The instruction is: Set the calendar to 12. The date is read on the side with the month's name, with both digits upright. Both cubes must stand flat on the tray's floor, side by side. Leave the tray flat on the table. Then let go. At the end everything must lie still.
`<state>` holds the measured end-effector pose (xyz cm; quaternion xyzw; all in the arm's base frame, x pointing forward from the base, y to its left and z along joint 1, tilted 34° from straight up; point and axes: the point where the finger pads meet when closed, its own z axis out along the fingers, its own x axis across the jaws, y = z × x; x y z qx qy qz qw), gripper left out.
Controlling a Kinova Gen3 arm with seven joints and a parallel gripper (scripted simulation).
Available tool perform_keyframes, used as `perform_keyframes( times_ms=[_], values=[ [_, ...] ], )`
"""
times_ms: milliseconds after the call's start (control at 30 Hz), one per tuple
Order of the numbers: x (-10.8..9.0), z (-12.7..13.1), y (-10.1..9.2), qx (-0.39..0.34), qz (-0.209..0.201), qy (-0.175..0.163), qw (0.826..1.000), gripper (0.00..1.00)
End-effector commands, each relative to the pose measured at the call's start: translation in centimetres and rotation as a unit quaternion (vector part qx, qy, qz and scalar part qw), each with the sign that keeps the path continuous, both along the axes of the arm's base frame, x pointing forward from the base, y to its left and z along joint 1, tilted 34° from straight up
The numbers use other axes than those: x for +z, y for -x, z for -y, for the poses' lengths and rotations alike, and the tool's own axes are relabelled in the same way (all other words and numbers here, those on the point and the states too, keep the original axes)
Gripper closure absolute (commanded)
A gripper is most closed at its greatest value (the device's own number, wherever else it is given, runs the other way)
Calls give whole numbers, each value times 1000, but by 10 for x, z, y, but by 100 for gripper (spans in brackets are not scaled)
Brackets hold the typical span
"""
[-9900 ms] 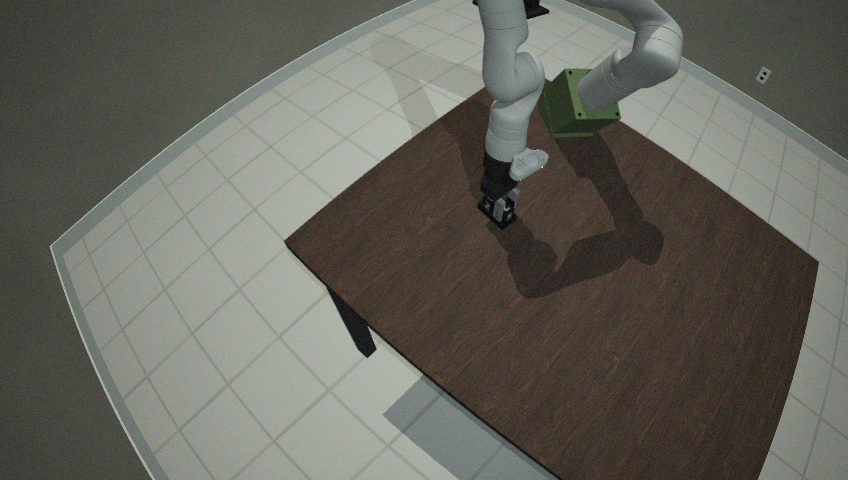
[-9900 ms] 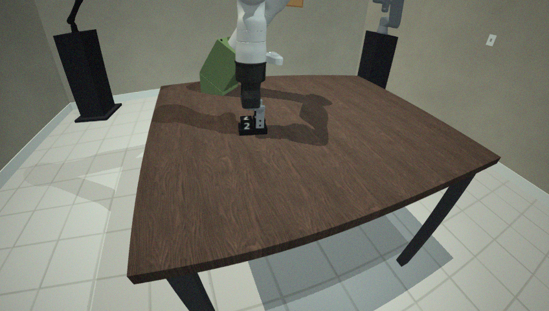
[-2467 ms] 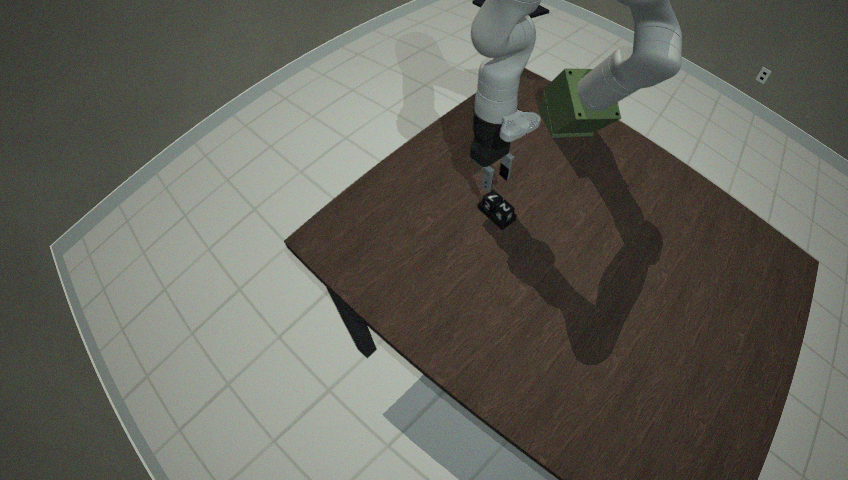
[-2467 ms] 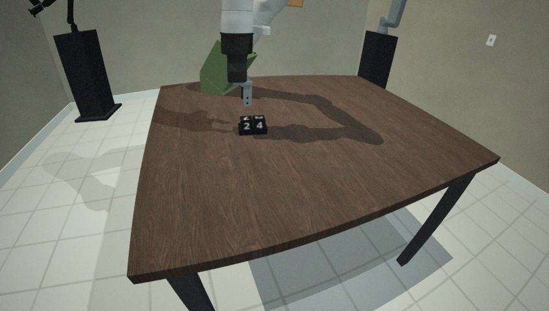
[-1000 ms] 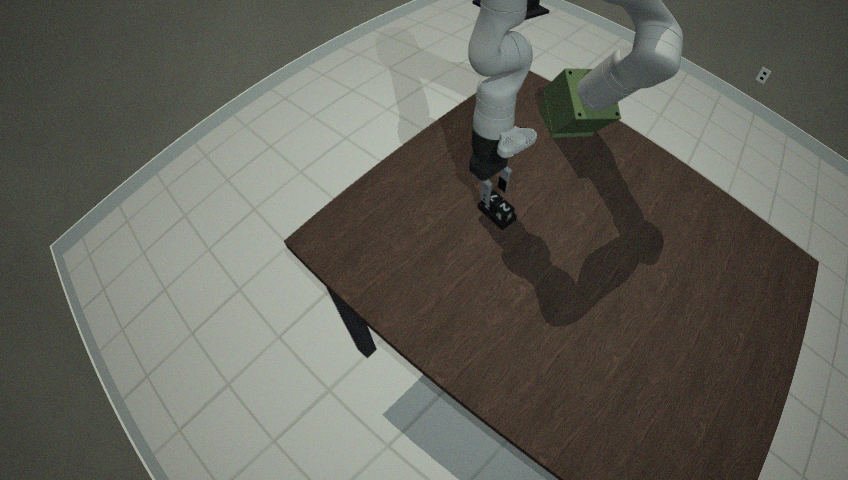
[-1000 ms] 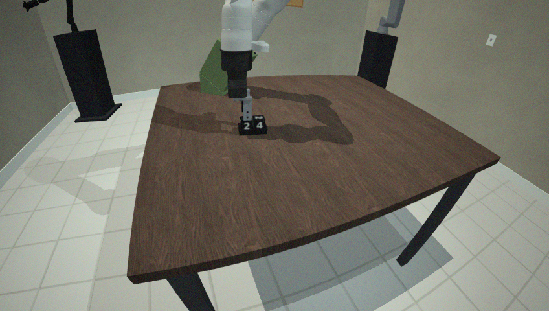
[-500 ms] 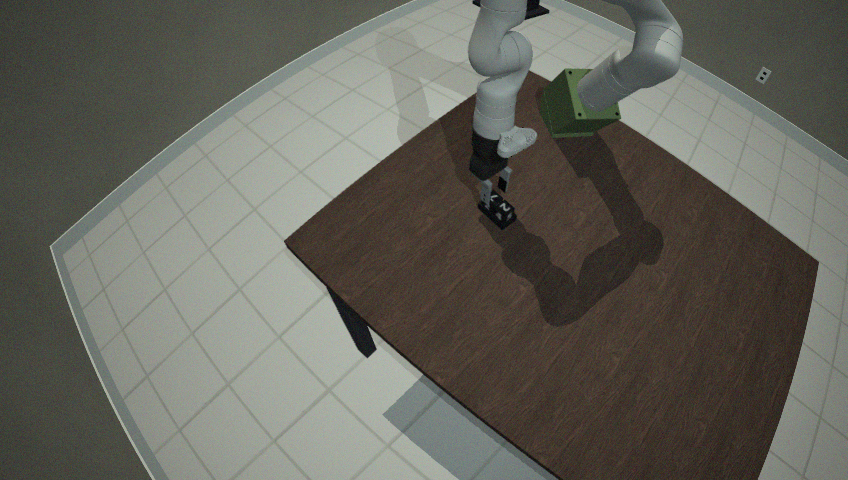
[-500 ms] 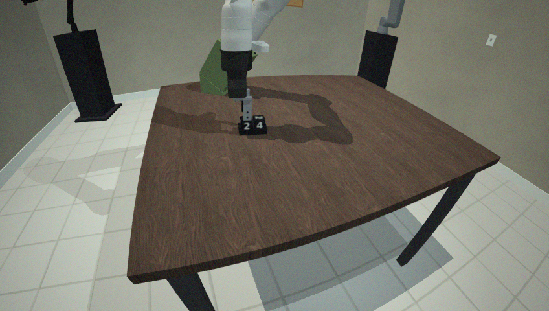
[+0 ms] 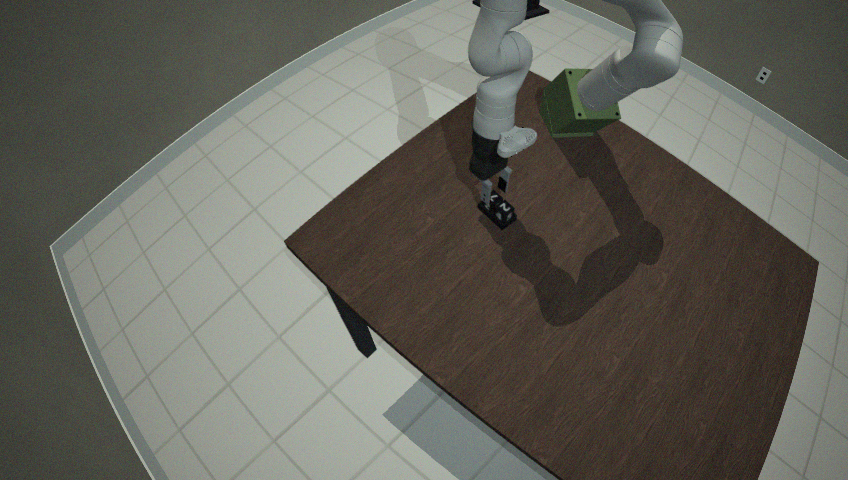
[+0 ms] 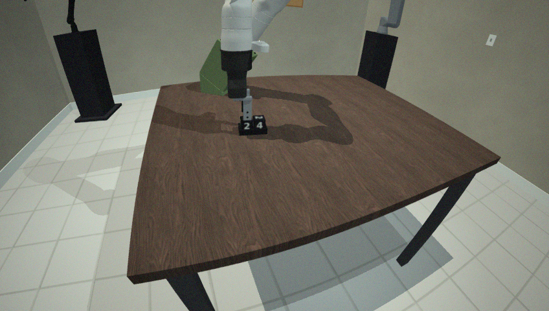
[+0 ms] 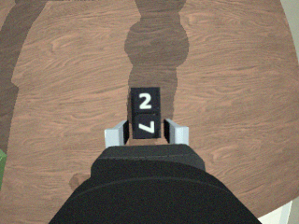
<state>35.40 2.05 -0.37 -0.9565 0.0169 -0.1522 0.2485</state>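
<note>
The open pincer (image 9: 495, 185) (image 10: 246, 111) (image 11: 146, 128) straddles the cube (image 9: 491, 199) (image 10: 246, 125) (image 11: 146, 126) topped with 7

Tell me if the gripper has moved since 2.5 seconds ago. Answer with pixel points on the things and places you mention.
Yes; in the exterior view, the gripper (image 9: 495, 189) (image 10: 246, 117) (image 11: 146, 128) has moved, now straddling the left cube (image 10: 246, 125).
</note>
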Motion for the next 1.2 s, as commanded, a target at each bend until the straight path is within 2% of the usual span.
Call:
perform_keyframes(
  times_ms=[0,400,1167],
  values=[
    [0,0,0,0,0,0,1000,10],
    [-2,-1,-1,0,0,0,1000,10],
    [-25,-14,-9,0,0,0,1000,10]
  ],
)
